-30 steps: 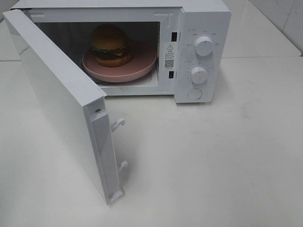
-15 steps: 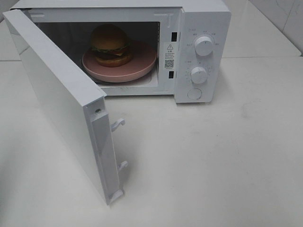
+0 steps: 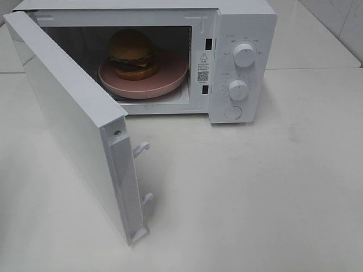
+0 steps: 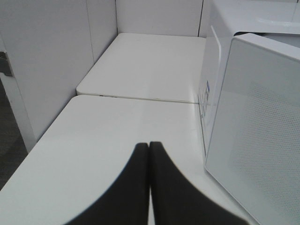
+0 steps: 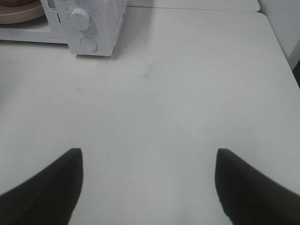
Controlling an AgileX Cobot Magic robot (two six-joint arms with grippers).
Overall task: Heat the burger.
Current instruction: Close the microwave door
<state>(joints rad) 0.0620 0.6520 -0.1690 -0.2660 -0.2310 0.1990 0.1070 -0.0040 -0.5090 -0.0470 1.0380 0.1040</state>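
On the left of the high view, swung wide toward the camera: the door (image 3: 74, 124) of the microwave (image 3: 249, 25), white, hinged at the left side. Carries two latch hooks (image 3: 142, 148) on its free edge, one above the other.

Right of the door, inside the open cavity: the burger (image 3: 133, 54), upright on a pink plate (image 3: 170, 79). Sits on the left part of that plate, glossy bun on top, green lettuce and dark patty showing beneath.

Further right, on the control panel: two white dials (image 3: 244, 55) stacked one above the other, and a round button (image 3: 233, 112) below them. Stands at the back of a pale table (image 3: 255, 198).

From the left wrist view: left gripper (image 4: 149, 145) with dark fingers (image 4: 136, 164) pressed flat together, nothing between them. Hovers over the table just beside the mesh-patterned face of the door.

From the right wrist view: right gripper (image 5: 148, 152) with fingers (image 5: 56, 178) spread wide apart, pinching nothing, only tabletop between them. Faces the microwave's panel, well apart from it.
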